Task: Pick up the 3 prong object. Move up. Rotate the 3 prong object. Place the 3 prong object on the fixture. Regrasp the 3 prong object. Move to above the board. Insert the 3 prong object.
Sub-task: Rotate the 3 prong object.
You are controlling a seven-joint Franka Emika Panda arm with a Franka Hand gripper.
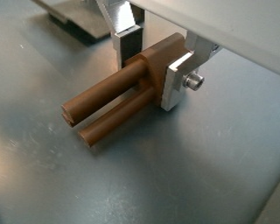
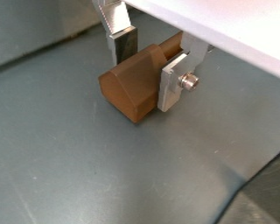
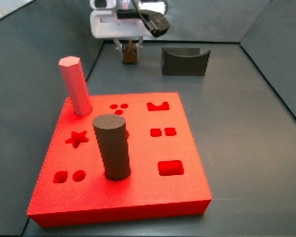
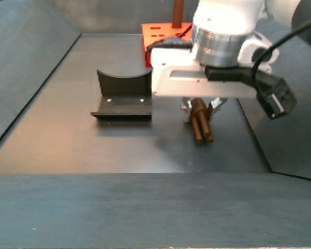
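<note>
The 3 prong object [image 1: 108, 109] is a brown piece lying on the grey floor, its prongs pointing sideways along the floor. My gripper [image 1: 152, 74] is down over it, and in both wrist views the silver fingers press its blocky end [image 2: 130, 87] from either side, so the gripper is shut on it. In a side view the gripper [image 4: 201, 105] stands to the right of the fixture [image 4: 121, 95], with the piece [image 4: 198, 126] under it. The fixture [image 3: 184, 61] is bare. The red board [image 3: 138, 185] lies apart from the gripper [image 3: 129, 42].
A pink hexagonal peg [image 3: 75, 85] and a tall dark cylinder [image 3: 111, 146] stand upright in the board. Dark walls ring the work floor [image 4: 67, 146]. The board's edge [image 4: 161, 34] shows behind the arm.
</note>
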